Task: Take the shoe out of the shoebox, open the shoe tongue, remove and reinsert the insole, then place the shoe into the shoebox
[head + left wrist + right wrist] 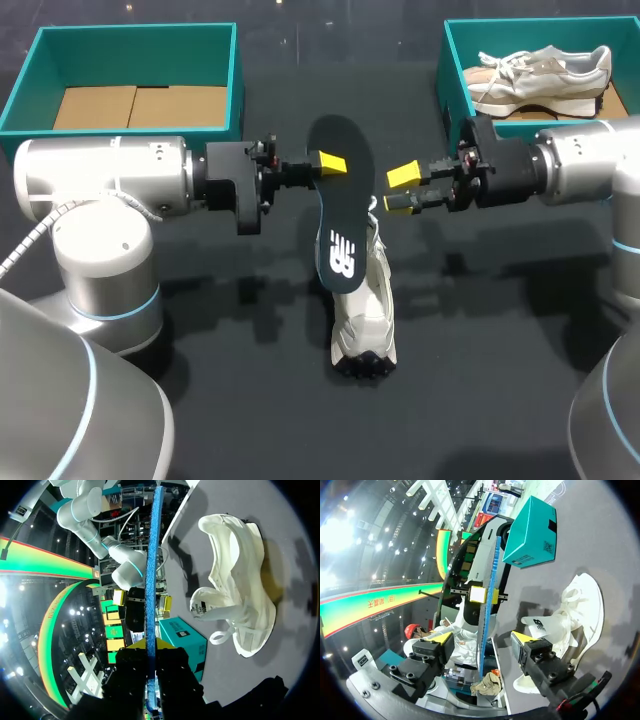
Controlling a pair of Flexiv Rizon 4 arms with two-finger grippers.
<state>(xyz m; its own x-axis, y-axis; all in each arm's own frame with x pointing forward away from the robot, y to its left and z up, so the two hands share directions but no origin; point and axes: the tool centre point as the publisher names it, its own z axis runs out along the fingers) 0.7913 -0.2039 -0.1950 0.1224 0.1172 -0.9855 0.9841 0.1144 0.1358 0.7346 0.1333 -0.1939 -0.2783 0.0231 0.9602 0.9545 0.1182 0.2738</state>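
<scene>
A dark table [200,420] carries two teal boxes: the left shoebox [38,62], which is empty, and the right shoebox [452,62], which holds a second shoe [545,70]. The white shoe [366,312] lies mid-table. Over it hangs the black insole [338,205], with the left gripper [325,165] clamped on its edge. The right gripper [400,190] stands spread just beside the insole, holding nothing. To reinsert the insole well, its broad toe end probably needs feeding into the shoe's mouth while the free gripper holds the tongue back. As for writing, the insole bears a white logo, and a box label is too small to read.
</scene>
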